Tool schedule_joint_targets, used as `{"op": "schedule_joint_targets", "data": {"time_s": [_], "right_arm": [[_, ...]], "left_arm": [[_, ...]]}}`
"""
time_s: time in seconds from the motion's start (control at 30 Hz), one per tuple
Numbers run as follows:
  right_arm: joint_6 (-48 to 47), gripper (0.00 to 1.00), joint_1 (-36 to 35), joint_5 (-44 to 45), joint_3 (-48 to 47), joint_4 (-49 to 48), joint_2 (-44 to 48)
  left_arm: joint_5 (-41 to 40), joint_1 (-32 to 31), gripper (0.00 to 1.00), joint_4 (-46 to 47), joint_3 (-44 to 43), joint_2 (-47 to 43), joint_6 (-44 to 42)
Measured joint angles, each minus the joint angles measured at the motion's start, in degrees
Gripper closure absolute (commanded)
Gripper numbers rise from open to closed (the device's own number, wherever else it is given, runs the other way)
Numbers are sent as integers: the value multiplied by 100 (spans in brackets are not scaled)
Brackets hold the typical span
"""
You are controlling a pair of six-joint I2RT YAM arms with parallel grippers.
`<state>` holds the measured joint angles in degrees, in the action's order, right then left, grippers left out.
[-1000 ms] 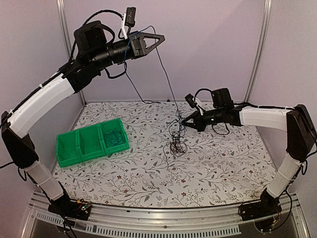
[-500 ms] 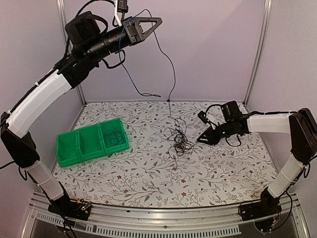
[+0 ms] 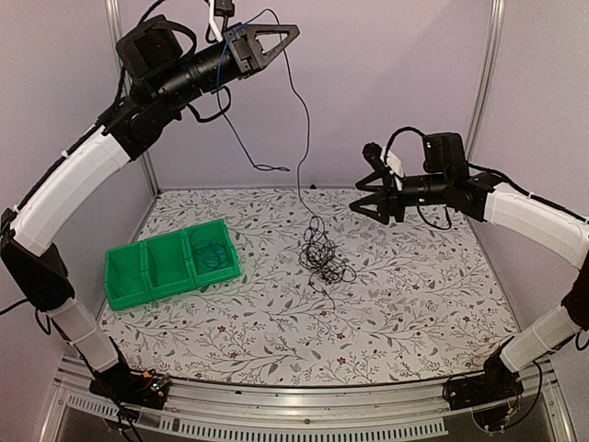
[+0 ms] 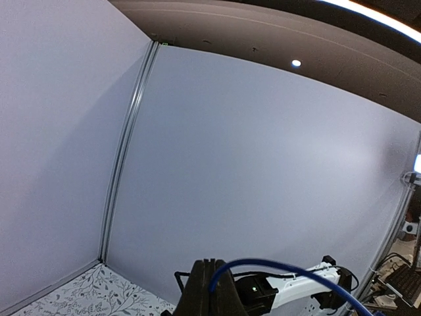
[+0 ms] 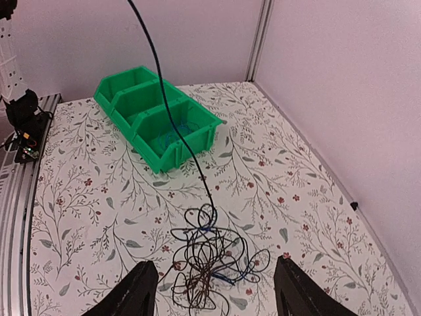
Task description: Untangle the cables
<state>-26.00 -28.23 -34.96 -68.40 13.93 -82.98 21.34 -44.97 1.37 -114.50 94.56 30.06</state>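
My left gripper (image 3: 293, 32) is held high near the back wall, shut on a thin blue cable (image 4: 289, 268) that curves out from between its fingers (image 4: 227, 293). From there a dark strand (image 3: 300, 120) hangs down to a loopy tangle of black and blue cables (image 3: 321, 255) lying on the table. My right gripper (image 3: 362, 199) hovers open above and to the right of the tangle, with nothing held. In the right wrist view the tangle (image 5: 217, 260) lies on the table below and between the open fingers (image 5: 139, 293).
A green three-compartment bin (image 3: 147, 276) stands on the left of the floral table; its right compartment holds a small coil of cable (image 3: 213, 254). It also shows in the right wrist view (image 5: 125, 92). Lilac walls close the back and sides.
My right gripper opened, let go of the tangle, then rose up and back. The tangle settled on the table, slightly left. My left gripper lifted a little higher with its cable.
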Motion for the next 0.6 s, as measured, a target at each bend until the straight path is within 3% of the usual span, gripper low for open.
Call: {"op": "schedule_joint_targets", "data": {"time_s": [0.2, 0.27, 0.33, 0.47, 0.6], "right_arm": [[0, 37, -566, -275, -883, -553, -527], [111, 46, -675, -304, -1029, -758, -918], [297, 62, -721, -308, -1099, -914, -1287], [833, 85, -734, -315, -1152, -1143, -1963], [1154, 88, -732, -330, -1097, -1290, -2302]], "left_arm": [[2, -35, 100, -15, -103, 111, 11], [2, -44, 100, -44, -170, 157, 11], [2, -59, 100, -76, -262, 205, 11], [-37, -103, 100, -138, -470, 256, 11], [-149, -203, 100, -188, -916, 352, 9]]}}
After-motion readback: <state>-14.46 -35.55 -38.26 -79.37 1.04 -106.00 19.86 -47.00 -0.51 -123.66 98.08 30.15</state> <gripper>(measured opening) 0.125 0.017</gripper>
